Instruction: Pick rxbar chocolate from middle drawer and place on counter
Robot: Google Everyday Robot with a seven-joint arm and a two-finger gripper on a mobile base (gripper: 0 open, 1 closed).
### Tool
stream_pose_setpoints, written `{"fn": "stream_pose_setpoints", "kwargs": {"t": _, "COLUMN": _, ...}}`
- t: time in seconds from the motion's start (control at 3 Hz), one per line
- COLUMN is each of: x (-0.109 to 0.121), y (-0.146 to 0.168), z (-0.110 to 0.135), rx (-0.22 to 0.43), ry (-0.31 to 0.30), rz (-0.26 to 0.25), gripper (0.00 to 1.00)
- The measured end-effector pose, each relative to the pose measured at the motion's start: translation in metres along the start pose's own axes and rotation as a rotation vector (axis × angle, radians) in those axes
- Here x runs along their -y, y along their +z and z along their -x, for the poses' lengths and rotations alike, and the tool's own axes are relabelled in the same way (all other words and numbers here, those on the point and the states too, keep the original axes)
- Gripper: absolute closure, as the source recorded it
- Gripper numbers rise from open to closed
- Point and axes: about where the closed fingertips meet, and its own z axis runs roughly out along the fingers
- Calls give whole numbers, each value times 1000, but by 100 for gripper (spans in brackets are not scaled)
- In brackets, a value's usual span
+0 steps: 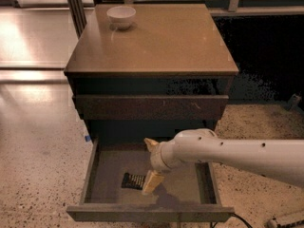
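Observation:
The middle drawer (107, 167) is pulled out, showing its grey-olive floor. The rxbar chocolate (132, 180), a small flat black bar, lies on that floor left of centre. My gripper (146, 166) reaches into the drawer from the right on a white arm. It is open, with one tan finger (150, 143) toward the back and the other finger (152, 182) at the bar's right end. The bar lies flat and is not between the fingers. The counter (161, 39) is the glossy tan top of the cabinet.
A white bowl (121, 16) stands at the counter's back left corner. A closed drawer front (149, 107) sits just above the open drawer and overhangs its rear. Speckled floor (40, 175) lies on both sides of the cabinet. A dark cable (237, 218) runs by the drawer's front right corner.

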Motion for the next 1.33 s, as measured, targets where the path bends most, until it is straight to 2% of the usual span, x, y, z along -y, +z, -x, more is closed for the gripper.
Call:
{"fn": "stream_pose_setpoints", "kwargs": {"t": 0.33, "x": -4, "y": 12, "z": -5, "rx": -34, "ry": 0, "rz": 0, "gripper": 0}}
{"fn": "stream_pose_setpoints", "kwargs": {"t": 0.67, "x": -3, "y": 35, "z": -11, "rx": -44, "ry": -25, "rz": 8, "gripper": 0}}
{"fn": "stream_pose_setpoints", "kwargs": {"t": 1.0, "x": -1, "y": 63, "z": -14, "rx": -3, "ry": -39, "rz": 12, "gripper": 0}}
{"fn": "stream_pose_setpoints", "kwargs": {"t": 1.33, "x": -8, "y": 88, "z": -27, "rx": 31, "ry": -5, "rz": 10, "gripper": 0}}
